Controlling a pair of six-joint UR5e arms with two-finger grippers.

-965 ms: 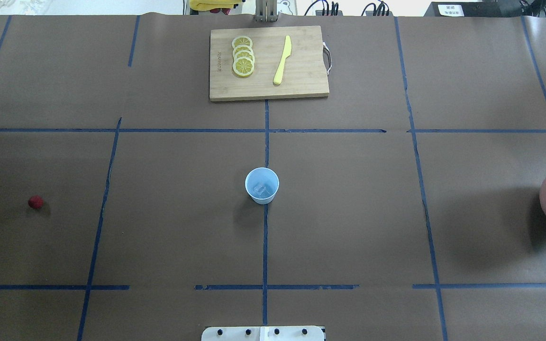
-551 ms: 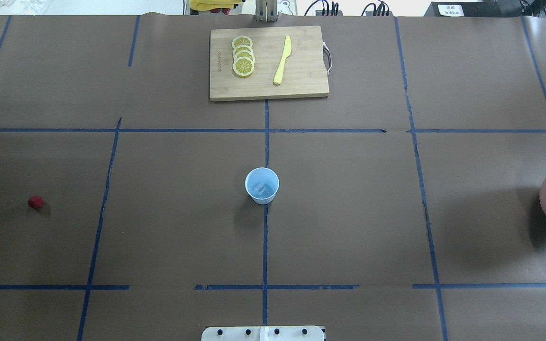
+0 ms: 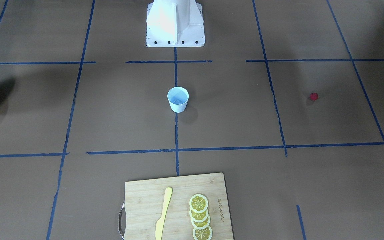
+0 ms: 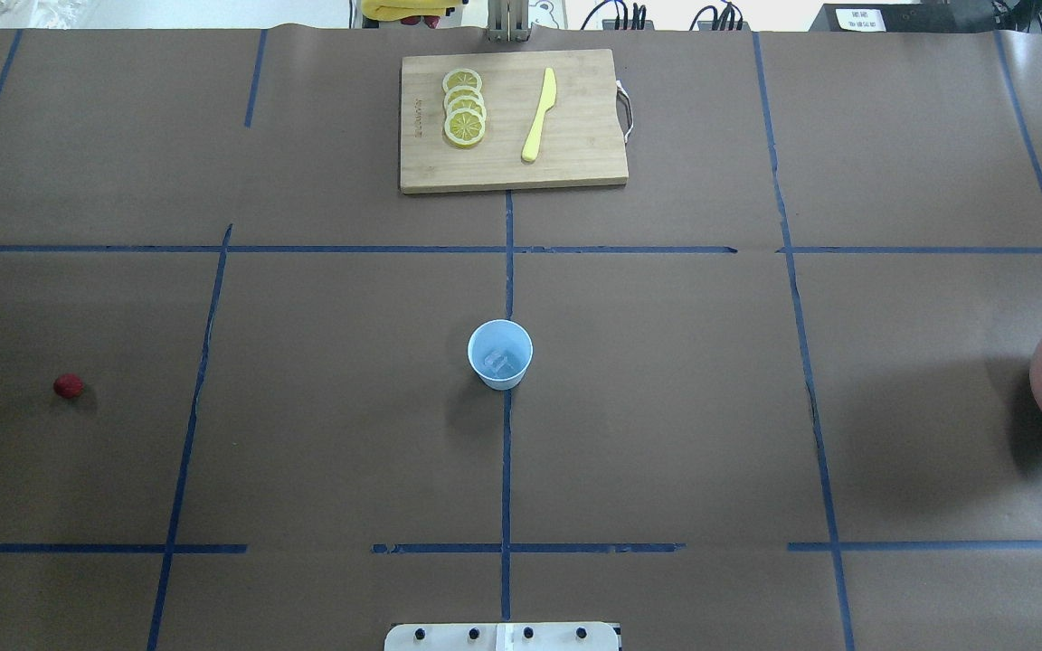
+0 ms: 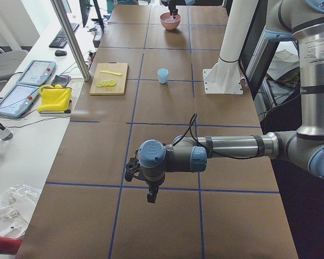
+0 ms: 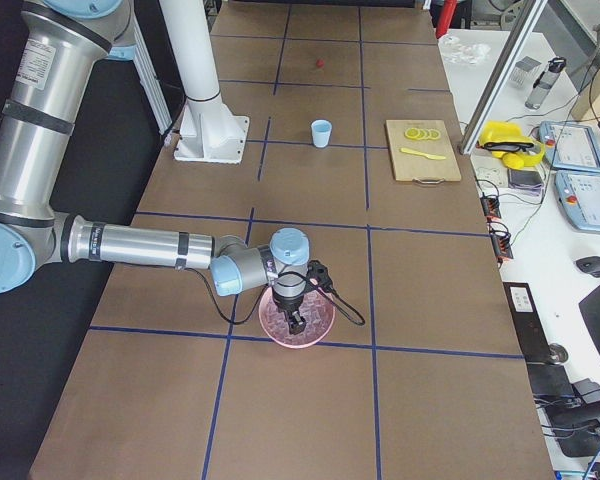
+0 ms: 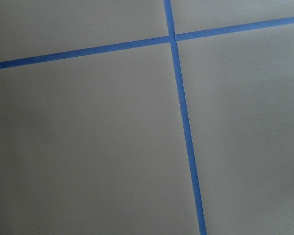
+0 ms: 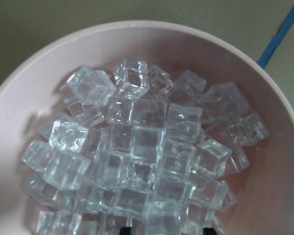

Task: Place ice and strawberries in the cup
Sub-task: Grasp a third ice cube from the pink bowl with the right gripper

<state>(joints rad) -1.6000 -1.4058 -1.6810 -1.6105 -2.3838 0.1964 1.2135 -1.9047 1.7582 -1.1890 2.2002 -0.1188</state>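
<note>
1. cup (image 4: 500, 354) is standing upright at mid table (image 4: 666, 407), right on the centre blue tape line (image 4: 506, 470), between robot base and cutting board (image 4: 575, 154).
2. ice: at least one clear cube (image 4: 498, 363) is lying in the cup's bottom. exact count is hard to tell.
3. rest of the ice (image 8: 137, 161) is sitting piled in the pink bowl (image 8: 264, 88), a heap of clear cubes filling most of it. bowl is sitting at the table's far right edge in overhead view, half cut off, well apart from cup.
4. strawberry (image 4: 68, 386) is lying alone on the table far out on robot's left side, well apart from cup, not in it yet.
5. right gripper (image 6: 296, 322) is hanging over the pink bowl, pointing down at the ice. how far open is unclear, and can't tell if it's touching or holding a cube. wrist cam is looking straight into the ice pile.
6. left gripper (image 5: 151, 197) is hanging over bare table, pointing down, near a tape crossing. seen only from the side, so can't tell if open or closed. nothing is visibly held. its wrist cam is showing only table and tape.
7. on the board, lemon slices (image 4: 464, 108) are lying in an overlapping row, w/ a yellow knife (image 4: 538, 116) just beside, not touching them.
</note>
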